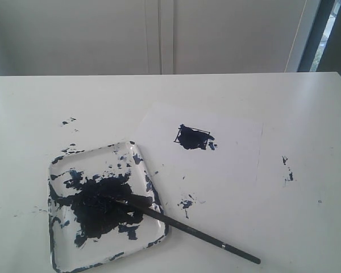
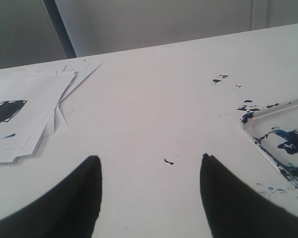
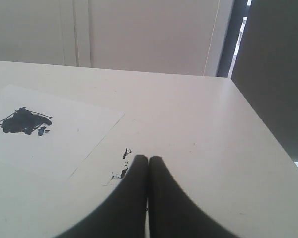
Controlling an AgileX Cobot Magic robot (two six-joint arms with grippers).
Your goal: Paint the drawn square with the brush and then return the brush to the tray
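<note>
Painting set on white bench, nothing held.
Small black-outlined drawn square, smeared blue-black inside, on white paper sheet. Long black-handled brush: tip in the paint blotch of the shallow clear-white square tray, handle crossing the rim onto the bench. Left fingers spread apart, empty; right fingers pressed together, empty.

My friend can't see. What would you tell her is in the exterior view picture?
A black brush lies with its tip in the dark paint of a messy square tray, its handle sticking out over the rim onto a white table. Farther back, a sheet of white paper shows a small drawn square smeared with dark paint.
</note>
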